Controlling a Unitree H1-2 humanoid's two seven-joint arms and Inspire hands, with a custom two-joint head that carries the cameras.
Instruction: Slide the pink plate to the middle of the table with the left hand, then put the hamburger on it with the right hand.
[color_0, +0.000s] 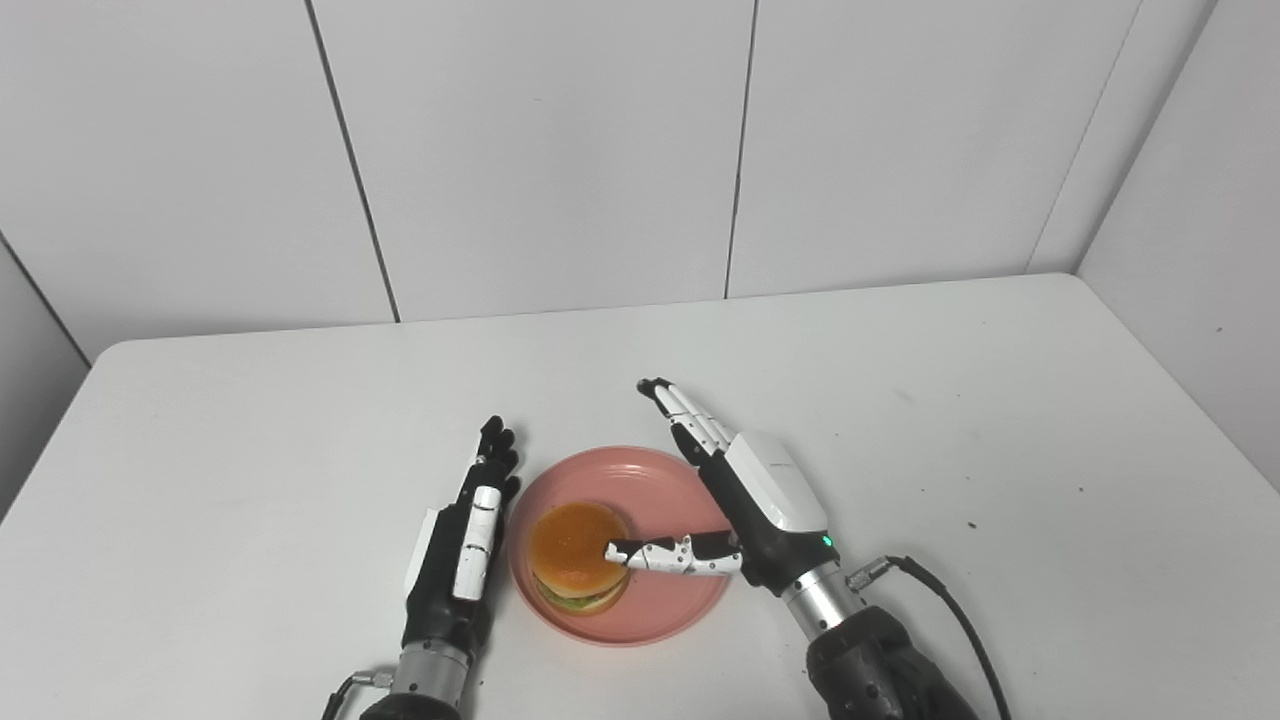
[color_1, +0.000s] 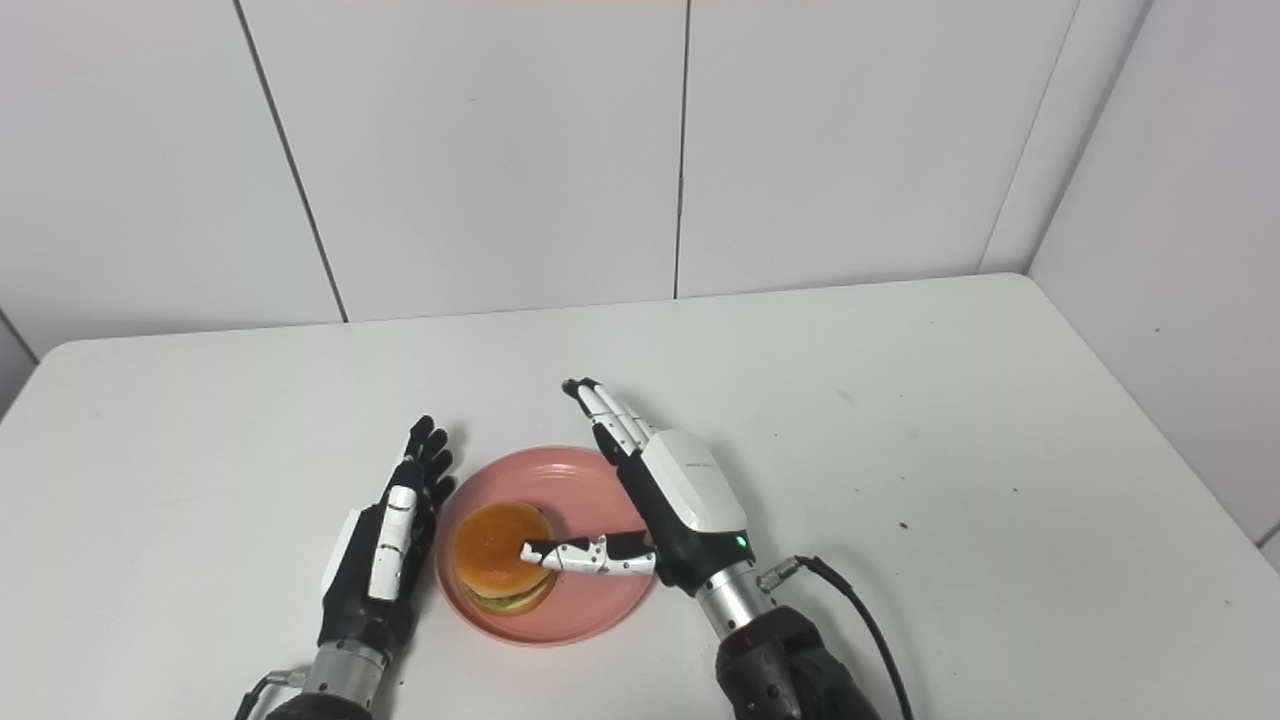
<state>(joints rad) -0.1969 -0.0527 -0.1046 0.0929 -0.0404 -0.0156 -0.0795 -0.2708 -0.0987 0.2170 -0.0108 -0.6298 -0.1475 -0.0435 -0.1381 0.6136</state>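
The burger (color_0: 577, 556) sits on the near-left part of the pink plate (color_0: 650, 480) at mid-table (color_0: 300, 420), the right hand (color_0: 745, 495) over the plate's right side, fingers straight and together, thumb tip at the bun, while the left hand (color_0: 462, 540) stands on edge, empty, just beside the plate's left rim.

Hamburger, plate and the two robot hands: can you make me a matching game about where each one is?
Things:
1. hamburger
2. pink plate
3. left hand
4. right hand

Places or states:
A. open, its thumb reaching across to the bun
B. lying on the white table
C. sitting on the plate
D. open, standing on edge just left of the plate

Pairs: 1-C, 2-B, 3-D, 4-A
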